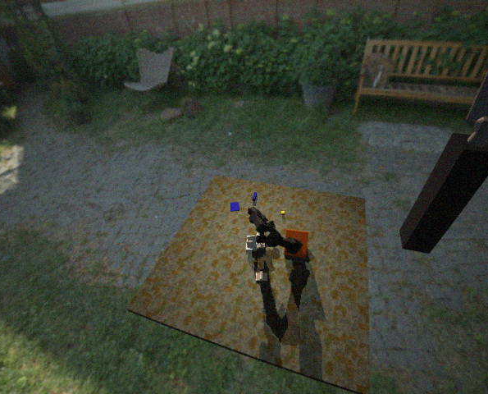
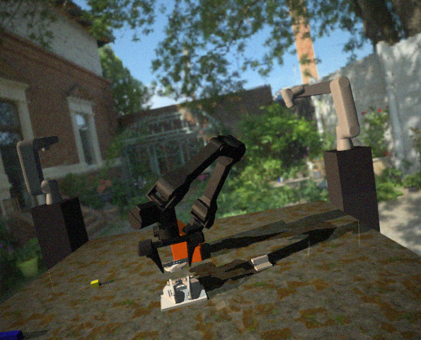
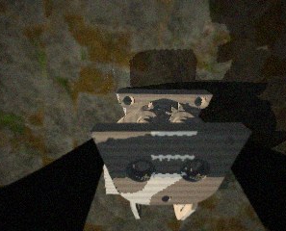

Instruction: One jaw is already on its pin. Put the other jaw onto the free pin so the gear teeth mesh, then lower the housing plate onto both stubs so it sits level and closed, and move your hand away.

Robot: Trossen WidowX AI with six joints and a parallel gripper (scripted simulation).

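Observation:
My gripper [image 2: 176, 268] [image 3: 164, 139] is shut on the housing plate [image 2: 175, 264] [image 3: 133, 144], a pale plate with two round holes and a smaller hole, held between the two black fingers. The plate hangs above the mechanism with a visible gap in the exterior view. The white base [image 1: 250, 244] [image 2: 164, 305] [image 3: 164, 92] lies on the table below it. Two pale jaws stand on the base; their rounded gear ends show side by side past the plate in the wrist view, and two tips stick out at its other edge. The plate hides the pins' fit and most of the tooth mesh.
A small white stepped block [image 1: 261, 276] [image 2: 261, 263] stands apart from the base. An orange block [image 1: 299, 237] [image 2: 180, 251] is by the arm. A yellow cube [image 1: 283, 212] [image 2: 95, 282], a blue square [image 1: 234, 207] and another blue piece [image 1: 254, 196] also lie on the table.

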